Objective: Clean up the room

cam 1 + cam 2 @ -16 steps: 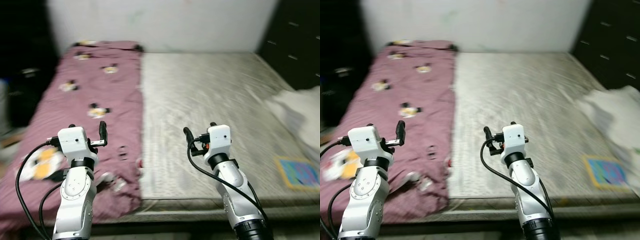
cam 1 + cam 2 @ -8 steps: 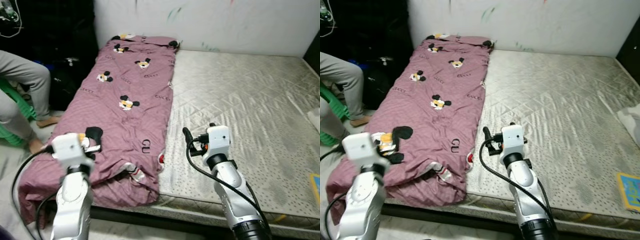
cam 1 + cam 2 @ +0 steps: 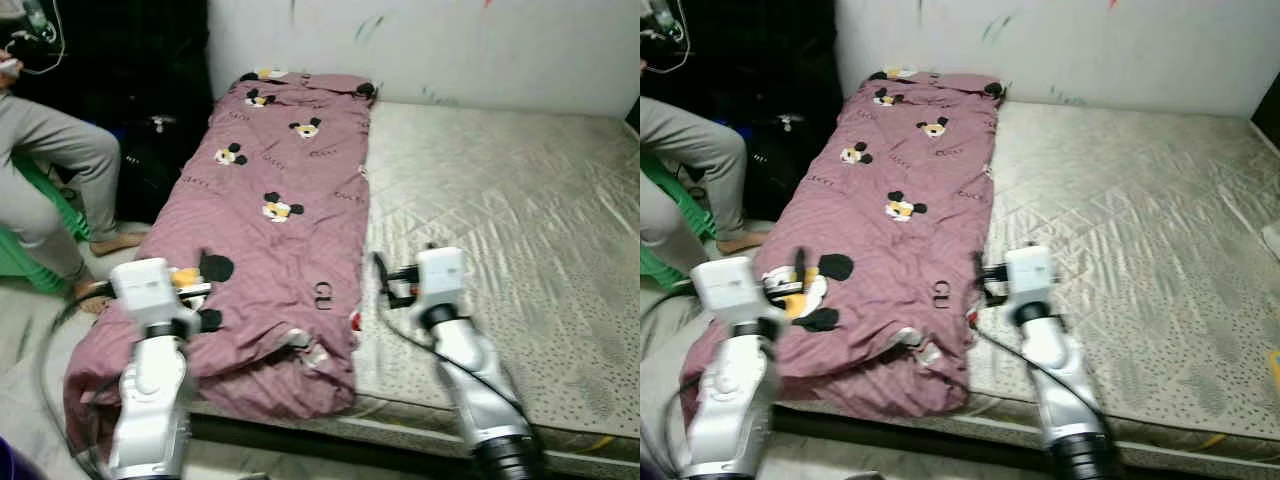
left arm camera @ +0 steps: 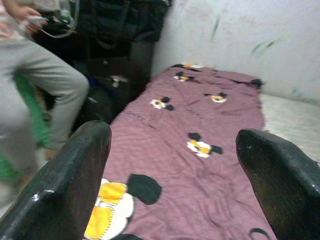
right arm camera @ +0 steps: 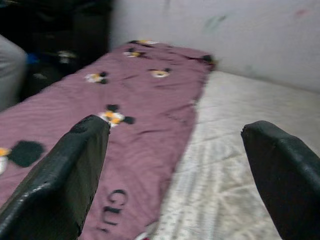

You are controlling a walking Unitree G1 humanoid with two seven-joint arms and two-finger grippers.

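A maroon blanket (image 3: 280, 170) printed with cartoon mice lies along the left half of a bare grey mattress (image 3: 500, 190). Its near end is bunched up at the bed's front corner (image 3: 300, 370). My left gripper (image 3: 192, 292) is held up over that near end, fingers open and nothing between them. My right gripper (image 3: 386, 282) hovers open above the blanket's right edge, where it meets the mattress. The left wrist view looks along the blanket (image 4: 200, 165) between its two spread fingers (image 4: 65, 190). In the right wrist view the blanket (image 5: 150, 110) and mattress (image 5: 235, 150) lie ahead.
A person (image 3: 55, 170) in grey trousers sits on a green chair (image 3: 25, 265) to the left of the bed, feet on the floor. Dark bags (image 3: 150, 150) stand against the wall beside the bed's head. A white marked wall (image 3: 450, 40) runs behind the bed.
The camera has swung left, so the blanket now sits nearer the middle, the seated person is in view at the left edge and the bed's right side has left the picture. Both arms keep their raised pose.
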